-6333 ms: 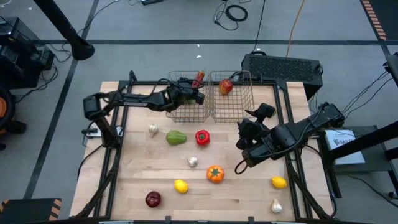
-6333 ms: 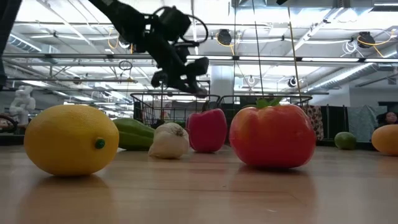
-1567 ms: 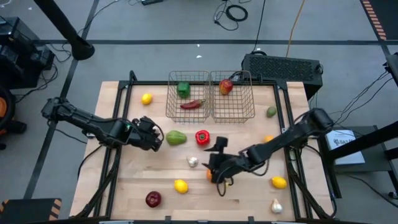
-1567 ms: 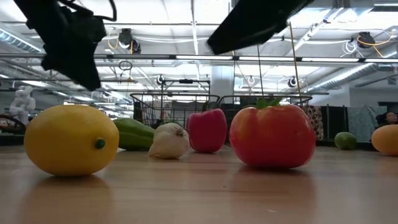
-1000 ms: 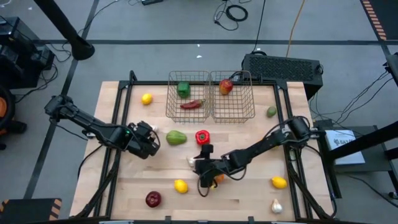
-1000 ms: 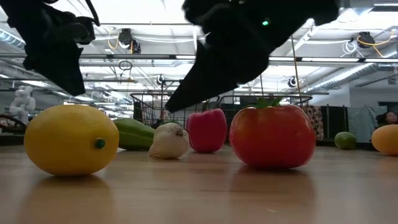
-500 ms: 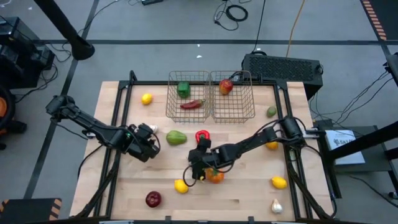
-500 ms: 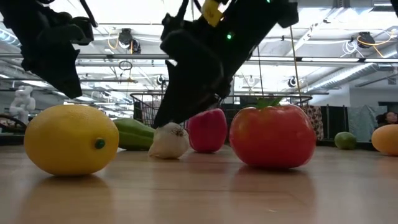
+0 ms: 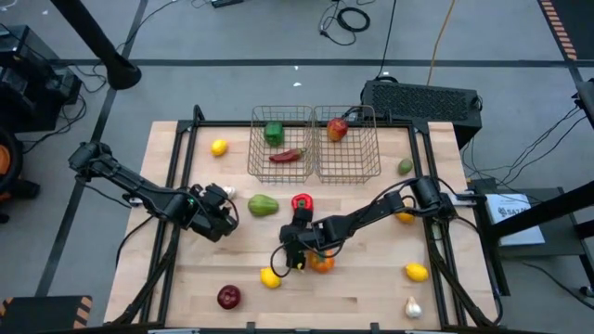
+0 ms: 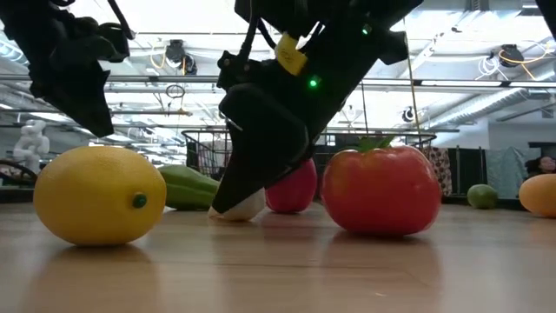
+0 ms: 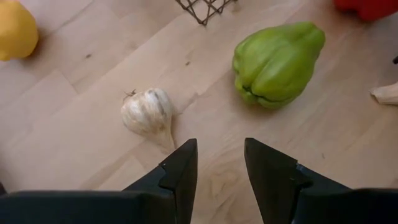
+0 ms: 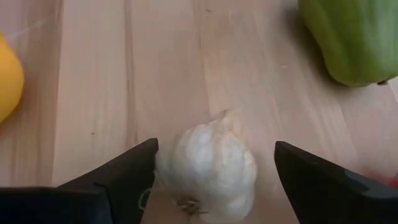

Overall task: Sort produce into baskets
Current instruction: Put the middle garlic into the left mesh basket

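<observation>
A white garlic bulb [image 12: 211, 165] lies on the wooden table near its middle. My right gripper [image 12: 216, 149] is open and low over it, one finger on each side; in the high view my right gripper [image 9: 290, 252] hides the bulb. My left gripper [image 11: 221, 149] is open, with nothing between its fingers, just short of a second garlic bulb [image 11: 148, 112]. That bulb lies at the table's left next to a green chayote [image 9: 263, 206]. The two wire baskets [image 9: 281, 144] [image 9: 348, 144] stand at the far edge. One holds a green pepper and a red chilli, the other a red fruit. My right gripper comes at the middle garlic bulb slanting down from the table's right. One finger [image 12: 127, 171] stands right beside the bulb's side. I cannot tell whether it touches. The bulb rests on the table.
Close to my right gripper lie a red pepper [image 9: 302, 202], an orange-red fruit with a green stem [image 9: 321, 263] and a lemon [image 9: 270, 276]. More produce lies near the table's near edge and right side. A dark box [image 9: 422, 100] sits behind the baskets.
My right gripper has gone toward the table's left edge and down, from beside the orange-red fruit onto the middle garlic bulb. Its fingers now stand on either side of the bulb. The red chilli has moved and now lies flat in its basket.
</observation>
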